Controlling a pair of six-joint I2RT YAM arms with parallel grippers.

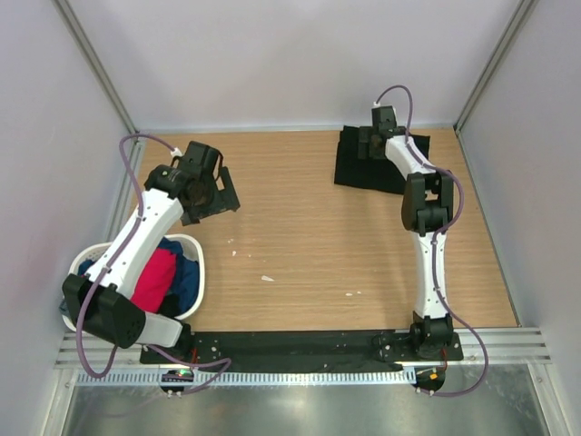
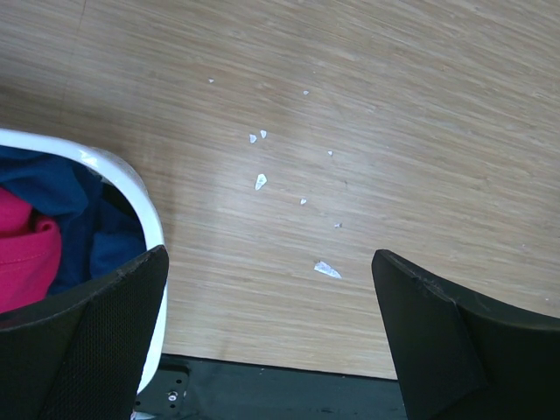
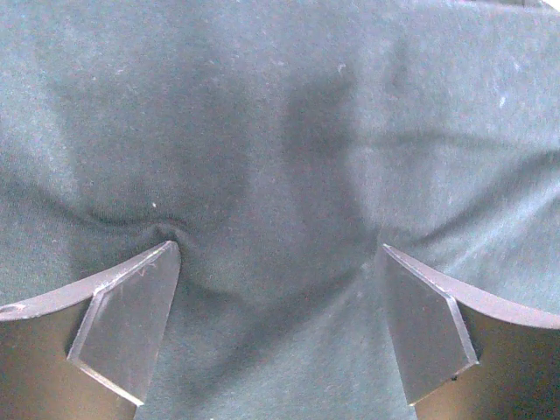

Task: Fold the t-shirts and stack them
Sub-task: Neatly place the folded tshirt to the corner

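One folded black t-shirt [image 1: 356, 173] is pressed flat on the table [image 1: 300, 245] by the spread, empty right gripper [image 3: 280, 262]; a red t-shirt [image 1: 156, 277] and blue t-shirt [image 1: 187, 277] are kept in the white basket [image 1: 201, 263], beside which the left gripper [image 2: 269, 258] is held open, seemingly for picking.

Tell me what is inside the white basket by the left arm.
A red shirt and a blue shirt lie bunched in the white basket. The left arm crosses over it, covering part of the contents; anything beneath the two shirts cannot be seen.
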